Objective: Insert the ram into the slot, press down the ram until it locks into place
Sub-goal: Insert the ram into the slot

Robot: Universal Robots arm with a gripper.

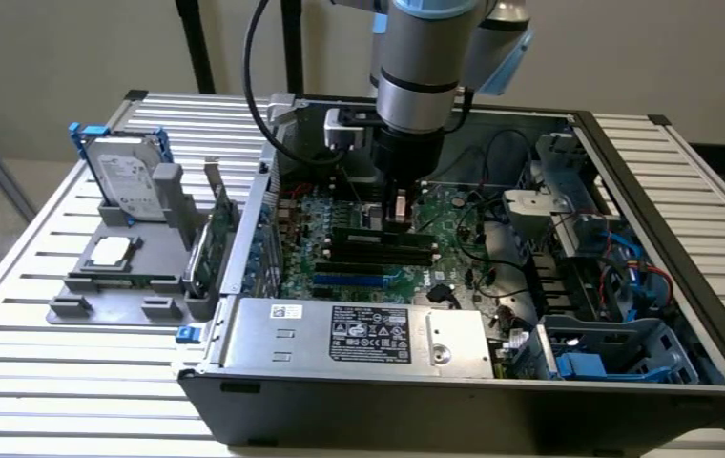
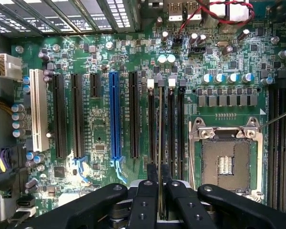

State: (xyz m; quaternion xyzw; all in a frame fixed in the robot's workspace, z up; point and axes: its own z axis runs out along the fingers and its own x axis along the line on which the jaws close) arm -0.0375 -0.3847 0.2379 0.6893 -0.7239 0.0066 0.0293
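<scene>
In the wrist view the ram (image 2: 160, 133) shows edge-on as a thin upright strip, with my gripper (image 2: 160, 193) shut on it between two black fingers (image 2: 144, 200). It runs in line with one slot (image 2: 163, 95) in a group of parallel black memory slots (image 2: 180, 129) with white end latches (image 2: 150, 83). Whether the ram is seated in that slot cannot be told. In the exterior view my gripper (image 1: 397, 212) reaches down into the open computer case, just above the black slots (image 1: 376, 250) on the motherboard (image 1: 445, 243).
A blue socket (image 2: 114, 114), a white socket (image 2: 38, 109) and the bare CPU socket (image 2: 226, 162) flank the slots. A power supply (image 1: 350, 329) sits at the case's front, a drive cage (image 1: 605, 343) on the exterior view's right, and a hard drive (image 1: 127, 181) on a grey stand outside.
</scene>
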